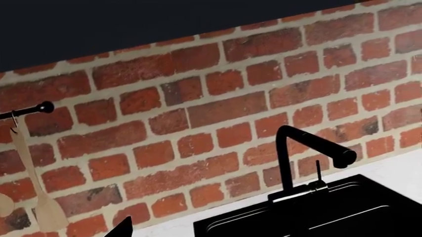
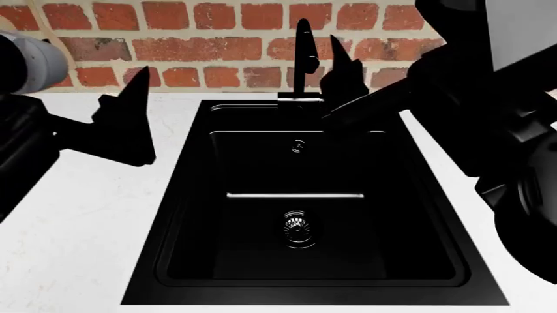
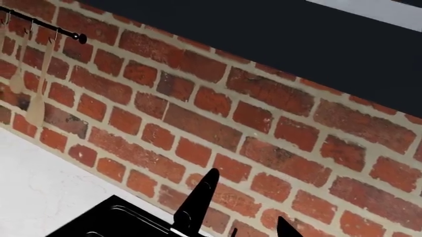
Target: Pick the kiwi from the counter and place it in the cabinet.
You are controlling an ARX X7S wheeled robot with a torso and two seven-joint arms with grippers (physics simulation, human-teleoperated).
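The task looks barely begun: no small tan-brown fuzzy kiwi shows in any view, so I cannot tell where it lies, and no cabinet front is seen, so picking and placing both remain. The black left tool (image 2: 130, 124) and black right tool (image 2: 344, 78) hover above the broad matte white, faintly marbled desk (image 2: 78, 222), gripping nothing visible, though whether their jaws are parted or closed I cannot tell. Between and below them sits the glossy black rectangular sink (image 2: 314, 261) with its angular black faucet (image 1: 310, 153), backed by a rough red brick wall (image 1: 218, 98) where pale wooden utensils (image 1: 39, 197) hang from a black rail (image 1: 26, 111).
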